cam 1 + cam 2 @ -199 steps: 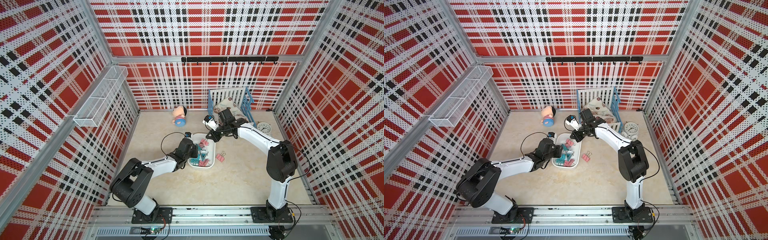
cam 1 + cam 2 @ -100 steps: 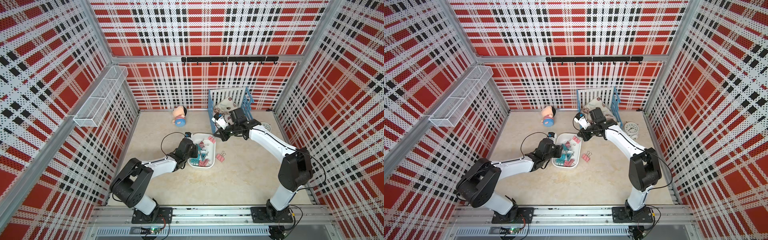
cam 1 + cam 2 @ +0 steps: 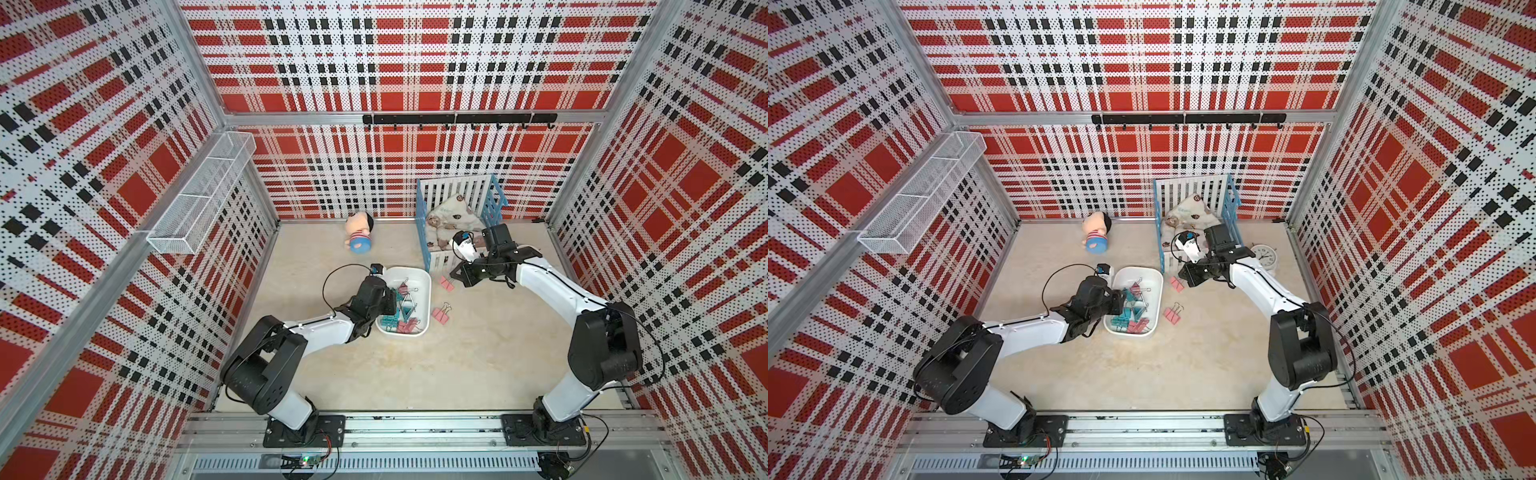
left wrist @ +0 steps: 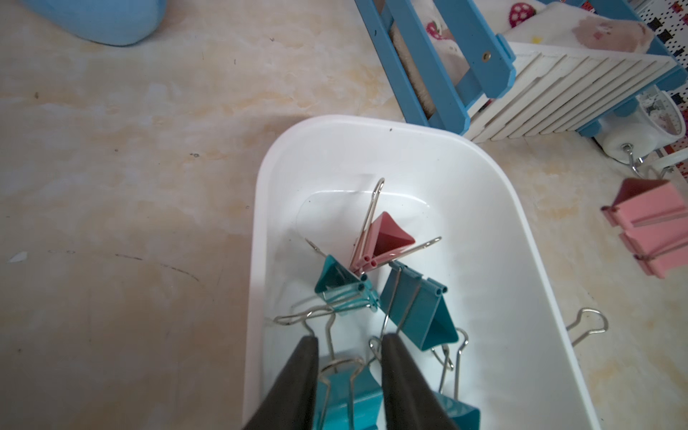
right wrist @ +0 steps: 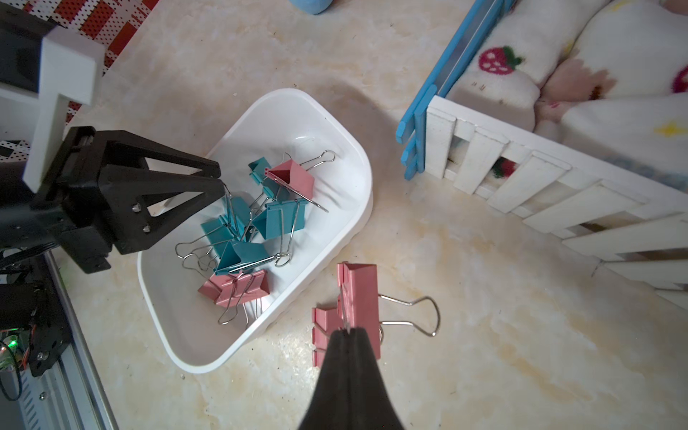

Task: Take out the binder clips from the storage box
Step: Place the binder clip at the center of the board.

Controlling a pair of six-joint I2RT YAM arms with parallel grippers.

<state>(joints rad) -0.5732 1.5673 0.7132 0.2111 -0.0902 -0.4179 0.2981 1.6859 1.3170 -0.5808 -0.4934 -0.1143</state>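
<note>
Pinching a pink binder clip [image 5: 359,294] by its handle in the right gripper [image 5: 348,333], beside the storage box [image 5: 294,119]. Hovering over the teal binder clips [image 4: 350,398] inside with the left gripper [image 4: 350,339].

Probably lab test cell, plaid pegboard walls [image 3: 415,62]

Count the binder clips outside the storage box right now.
2, both pink. The held clip hangs from the shut right pincer, near the crib. The loose clip lies beside the storage box. Others may be hidden.
</note>
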